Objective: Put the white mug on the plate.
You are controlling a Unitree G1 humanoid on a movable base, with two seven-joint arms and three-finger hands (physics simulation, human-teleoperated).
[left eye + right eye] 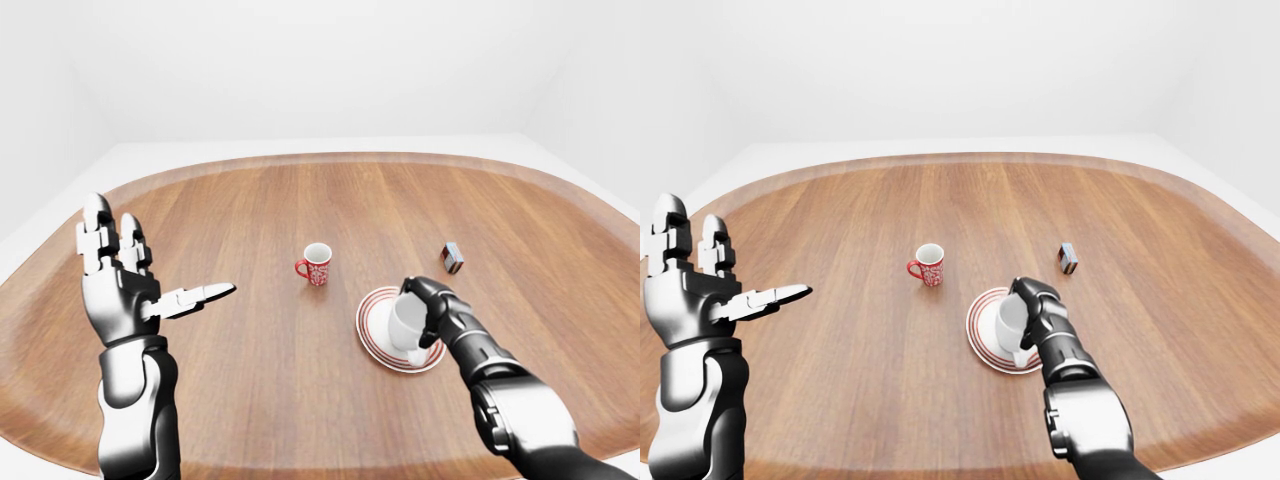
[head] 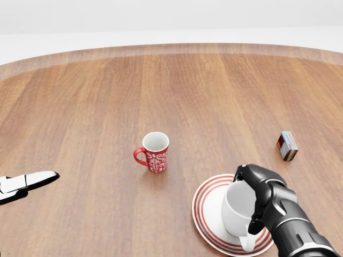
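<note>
Two mugs sit in our view, and only one concerns us: the white mug, which our right hand grips with dark fingers wrapped round its right side, holding it tilted over the red-ringed plate on the near right of the wooden table. We cannot tell whether the mug's base already touches the plate or hangs just above it; in the head view its lower edge lies near the plate's near rim, not over the middle. The red patterned mug stands upright to the left and a little farther off, apart from the plate, and a small box lies farther away on the right; neither is in our way. Our left hand is raised at the left with its fingers spread and holds nothing. To finish well, we judge that we should first right the mug so its base is level, then shift it slightly toward the plate's centre before lowering, since a tilted base set near the rim could tip or slide off. We should lower slowly, let the base settle flat, and only then loosen the fingers, drawing the hand off to the right without catching the mug's wall.
</note>
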